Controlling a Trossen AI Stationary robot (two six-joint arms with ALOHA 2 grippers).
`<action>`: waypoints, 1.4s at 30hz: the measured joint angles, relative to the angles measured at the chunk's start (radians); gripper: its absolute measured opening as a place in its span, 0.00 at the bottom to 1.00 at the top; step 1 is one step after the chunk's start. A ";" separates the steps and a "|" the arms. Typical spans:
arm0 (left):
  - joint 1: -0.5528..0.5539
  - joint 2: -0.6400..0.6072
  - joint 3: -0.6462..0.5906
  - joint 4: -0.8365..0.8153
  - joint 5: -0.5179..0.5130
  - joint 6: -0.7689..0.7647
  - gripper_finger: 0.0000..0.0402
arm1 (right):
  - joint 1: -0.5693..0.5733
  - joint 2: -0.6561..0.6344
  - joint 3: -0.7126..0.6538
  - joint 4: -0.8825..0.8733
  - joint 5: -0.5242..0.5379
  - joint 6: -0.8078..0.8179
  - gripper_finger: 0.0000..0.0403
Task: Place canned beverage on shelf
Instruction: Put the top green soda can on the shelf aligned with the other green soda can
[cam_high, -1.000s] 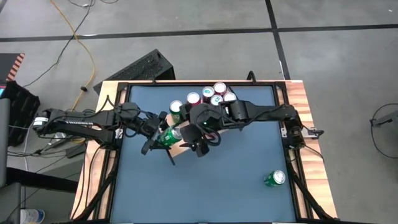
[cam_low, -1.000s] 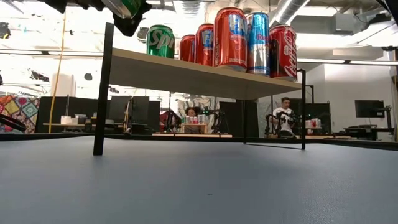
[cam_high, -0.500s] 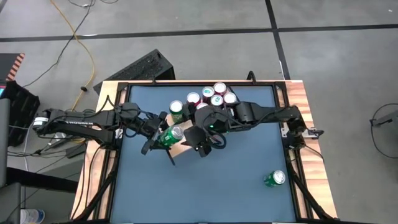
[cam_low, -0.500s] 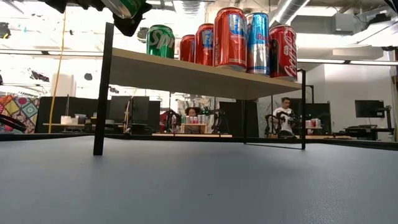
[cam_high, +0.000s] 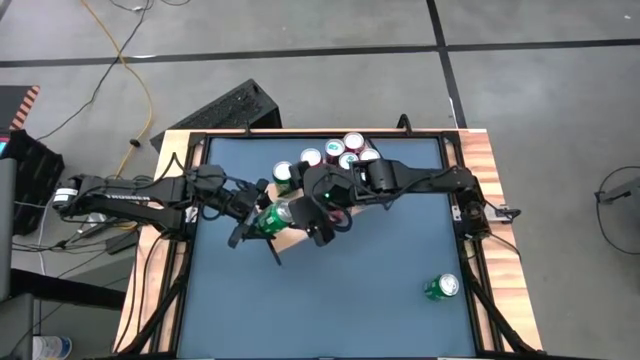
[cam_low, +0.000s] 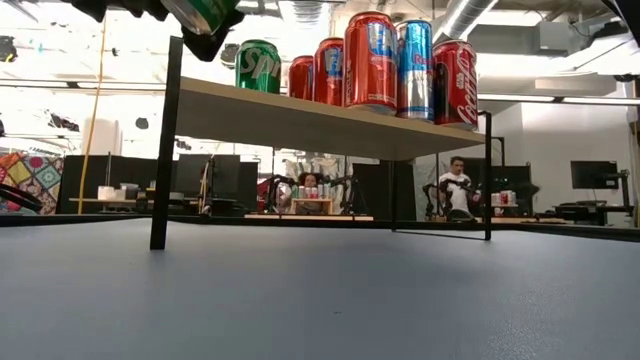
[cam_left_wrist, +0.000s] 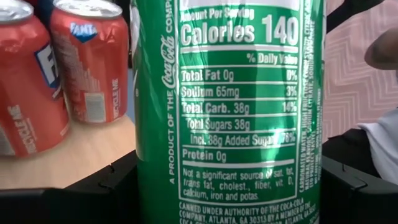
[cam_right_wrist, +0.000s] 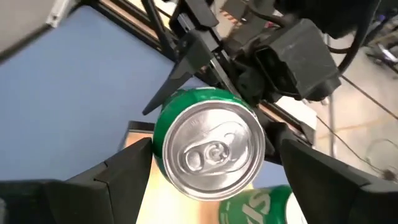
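Note:
My left gripper (cam_high: 268, 221) is shut on a green can (cam_high: 276, 215), held in the air above the near left corner of the shelf (cam_low: 320, 118). The shelf is a light wood board on thin black legs. The can's silver top (cam_right_wrist: 210, 146) faces my right gripper (cam_high: 306, 223). That gripper is open, with one finger (cam_right_wrist: 127, 169) on each side of the can's top end and a small gap to the can on both sides. In the low view the can (cam_low: 203, 12) shows at the top edge, tilted. My left gripper pinches the green can's round side wall (cam_left_wrist: 149, 180) between its two fingers (cam_left_wrist: 106, 186), one on each side. The fingers come nearly level from the table's left and lie across the can. The can is lifted clear of the shelf, its top tipped toward the table's right.
Several cans (cam_high: 338, 154), red ones and a blue one, stand at the shelf's far side, with a green Sprite can (cam_high: 283, 175) to their left. Another green can (cam_high: 441, 287) stands on the blue tabletop near the right front corner. People sit in the room behind.
My right gripper drew back a little toward the table's right, then came back toward the can's top end. The left gripper and its can have kept still.

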 joint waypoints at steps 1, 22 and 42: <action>0.000 0.000 0.000 0.002 0.001 0.002 0.72 | -0.005 0.000 0.000 0.001 -0.028 0.000 0.86; -0.002 0.002 0.000 -0.004 0.010 -0.018 0.72 | -0.041 0.002 0.000 0.031 -0.207 -0.034 0.86; -0.002 0.003 0.000 -0.011 0.020 -0.039 0.72 | -0.054 0.092 -0.002 0.027 -0.232 -0.074 0.86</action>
